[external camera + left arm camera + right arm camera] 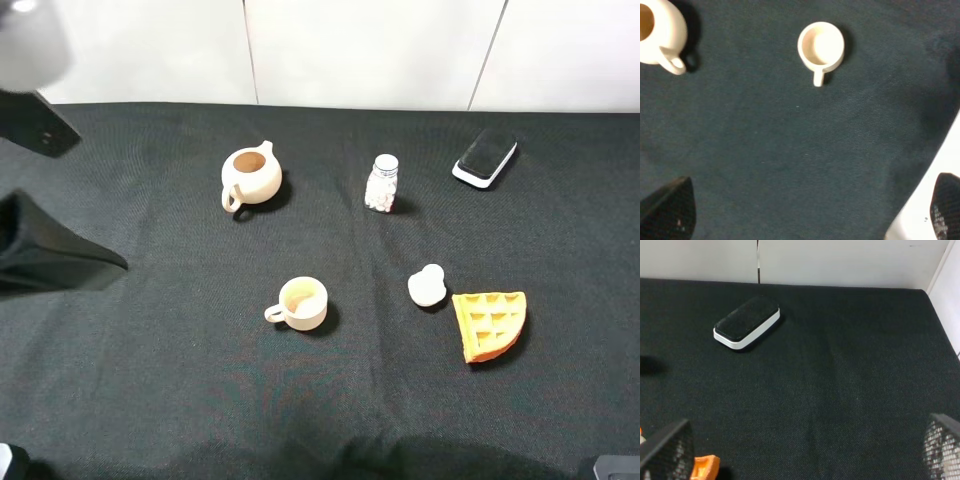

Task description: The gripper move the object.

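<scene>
Looking across the table [150, 400], we find the object [427, 286] right of centre in the high view, touching the waffle [490, 325], nearer our right hand [800, 452], which, spread wide and grasping nothing, sits off the lower right.

1. A table [150, 400] covered in black cloth carries everything; its far edge meets a white wall.
2. A cream teapot [251, 176] with no lid stands toward the far edge, left of the middle.
3. A small bottle [382, 183], apparently holding white pills, stands upright near the far middle.
4. A black and white eraser [485, 157] lies toward the far right corner.
5. A cream cup [300, 303] sits near the middle.
6. A white lid [427, 286] lies just beside an orange waffle [490, 324], right of the cup.
</scene>
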You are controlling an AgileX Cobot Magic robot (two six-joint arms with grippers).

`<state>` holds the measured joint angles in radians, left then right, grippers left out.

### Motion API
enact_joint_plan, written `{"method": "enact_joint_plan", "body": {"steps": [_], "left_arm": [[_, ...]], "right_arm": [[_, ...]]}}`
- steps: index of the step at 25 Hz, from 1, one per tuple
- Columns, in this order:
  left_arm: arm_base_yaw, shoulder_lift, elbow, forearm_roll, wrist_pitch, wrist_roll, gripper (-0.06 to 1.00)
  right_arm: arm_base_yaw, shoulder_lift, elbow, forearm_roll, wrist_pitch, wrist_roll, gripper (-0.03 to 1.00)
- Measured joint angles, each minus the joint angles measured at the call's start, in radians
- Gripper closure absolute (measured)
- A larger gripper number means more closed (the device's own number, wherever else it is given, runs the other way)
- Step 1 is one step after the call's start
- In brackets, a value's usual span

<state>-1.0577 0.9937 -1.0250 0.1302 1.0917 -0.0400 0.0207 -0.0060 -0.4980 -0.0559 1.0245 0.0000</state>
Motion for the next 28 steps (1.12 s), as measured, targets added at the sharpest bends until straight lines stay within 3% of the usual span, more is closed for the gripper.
{"method": "enact_joint_plan", "body": {"steps": [5,12,18,28], "left_arm": [[0.000,-0.080,0.029,0.071,0.000,0.002,-0.05],[0.026,-0.283,0.129,0.109,-0.001,0.004,-0.05],[0.225,-0.455,0.280,0.011,-0.035,0.004,-0.05],[0.661,-0.755,0.492,-0.111,-0.053,0.021,-0.05]], "right_arm": [[0.000,0.000,0.000,0.000,0.000,0.000,0.27],[0.000,0.000,0.000,0.000,0.000,0.000,0.27],[0.000,0.000,0.000,0.000,0.000,0.000,0.27],[0.000,0.000,0.000,0.000,0.000,0.000,0.27]]}}
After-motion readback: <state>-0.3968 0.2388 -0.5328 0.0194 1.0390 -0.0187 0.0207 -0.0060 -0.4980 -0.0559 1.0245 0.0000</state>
